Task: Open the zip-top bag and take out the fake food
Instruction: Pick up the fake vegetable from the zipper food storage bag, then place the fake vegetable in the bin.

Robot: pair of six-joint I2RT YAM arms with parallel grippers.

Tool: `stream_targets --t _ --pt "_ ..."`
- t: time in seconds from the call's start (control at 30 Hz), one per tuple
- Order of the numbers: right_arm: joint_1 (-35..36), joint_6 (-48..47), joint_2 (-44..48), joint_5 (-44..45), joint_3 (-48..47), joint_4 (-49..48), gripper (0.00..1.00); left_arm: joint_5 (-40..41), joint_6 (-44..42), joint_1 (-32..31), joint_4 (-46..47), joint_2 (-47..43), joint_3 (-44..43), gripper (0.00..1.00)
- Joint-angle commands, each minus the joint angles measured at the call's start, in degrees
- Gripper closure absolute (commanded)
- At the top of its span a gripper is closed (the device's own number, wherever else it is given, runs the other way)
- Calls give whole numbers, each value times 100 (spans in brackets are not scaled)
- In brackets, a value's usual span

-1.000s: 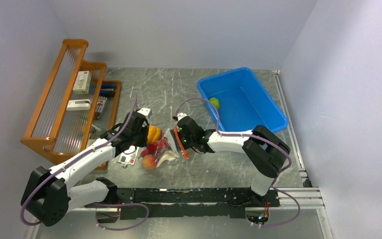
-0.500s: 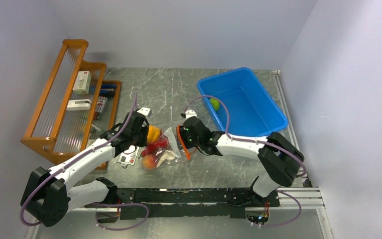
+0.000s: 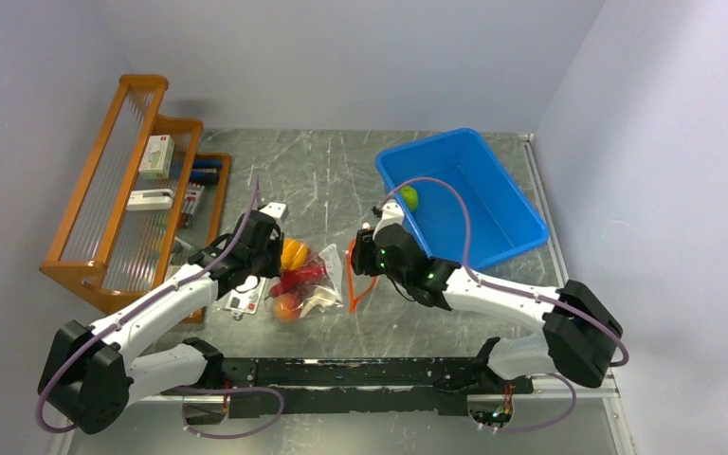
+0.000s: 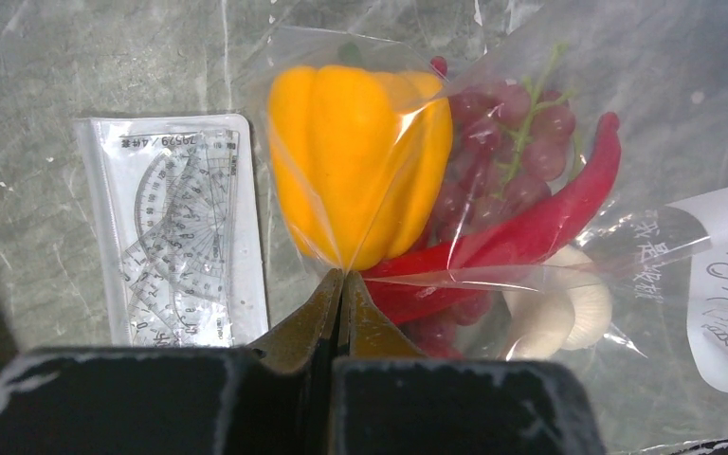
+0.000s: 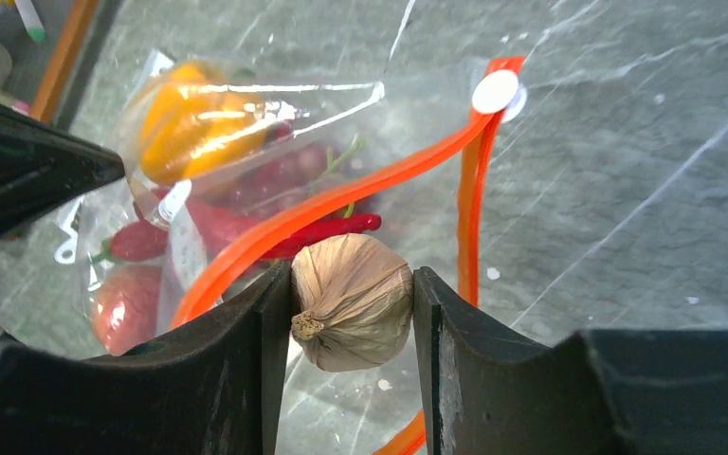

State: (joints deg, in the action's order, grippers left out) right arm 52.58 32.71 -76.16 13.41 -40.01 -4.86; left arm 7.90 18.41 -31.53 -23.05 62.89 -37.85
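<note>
My left gripper [image 4: 341, 280] was pinched tight on a fold of the zip-top bag [image 3: 320, 273], just beneath the orange-yellow bell pepper [image 4: 355, 161]. My right gripper [image 5: 351, 284] stood partly apart, its fingers clamped on either side of the garlic bulb [image 5: 351, 305], right at the bag's open mouth. The bag lay on the table [image 3: 322, 171] toward the near edge, a little left of middle, between my two grippers, with its orange zip strip [image 5: 322, 213] parted and looping loose. Inside it (seen through crinkled plastic) were the pepper, purple grapes [image 4: 512, 142], a red chilli [image 4: 550, 218], a white piece [image 4: 559, 313] and a peach [image 5: 123, 303]. A clear protractor packet [image 4: 190, 227] lay just left of the bag. Farther off, a lime [image 3: 408, 197] sat in the blue bin [image 3: 517, 227] toward the far right corner, and a wooden rack [image 3: 104, 190] stood along the left edge.
</note>
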Motion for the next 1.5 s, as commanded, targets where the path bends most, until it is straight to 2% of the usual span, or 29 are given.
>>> stream_targets --t 0.0,0.1,0.13,0.23,0.4,0.53,0.63,0.67,0.7,0.87,0.97,1.03,1.17,1.23,1.37,1.47 --pt "-11 -10 367 651 116 -108 69 153 12 42 -8 -22 -201 93" --pt "-10 -15 584 849 191 -62 69 221 22 42 -35 -46 -218 92" --pt "-11 -4 648 904 216 -58 69 228 18 43 -36 -60 -229 88" --pt "-10 29 876 1013 254 -48 69 231 30 42 -51 -160 -270 68" --pt "-8 -49 1154 1232 232 30 69 371 116 42 -22 -541 -228 52" --pt "-10 -71 1319 1625 109 399 70 657 416 44 -150 -885 -285 27" --pt "-18 -129 1471 2004 9 738 70 867 552 42 -215 -1154 -296 15" --pt "-17 -111 1534 2185 -30 862 71 958 590 42 -225 -1252 -296 4" --pt "-15 -123 1609 2362 -52 974 72 1047 619 42 -232 -1354 -282 1" --pt "-50 -175 2291 3026 -166 1195 73 1078 892 42 9 -1808 -66 2" --pt "-101 -394 2675 3379 -275 1094 78 821 895 42 142 -1898 -25 2" --pt "-202 -440 2713 3843 -506 1357 84 675 713 42 -94 -1836 -235 2" --pt "-768 -854 2411 4109 -1082 1995 84 1132 293 42 -890 -1636 -681 2" --pt "-1386 -1022 2262 3598 -1200 2117 83 1285 252 42 -912 -1666 -646 2" --pt "-2897 -1045 1983 1630 -1266 2054 82 1069 417 42 -591 -1859 -478 2" --pt "-3547 -935 1433 556 -1482 2189 80 1115 461 41 -388 -1911 -409 2"
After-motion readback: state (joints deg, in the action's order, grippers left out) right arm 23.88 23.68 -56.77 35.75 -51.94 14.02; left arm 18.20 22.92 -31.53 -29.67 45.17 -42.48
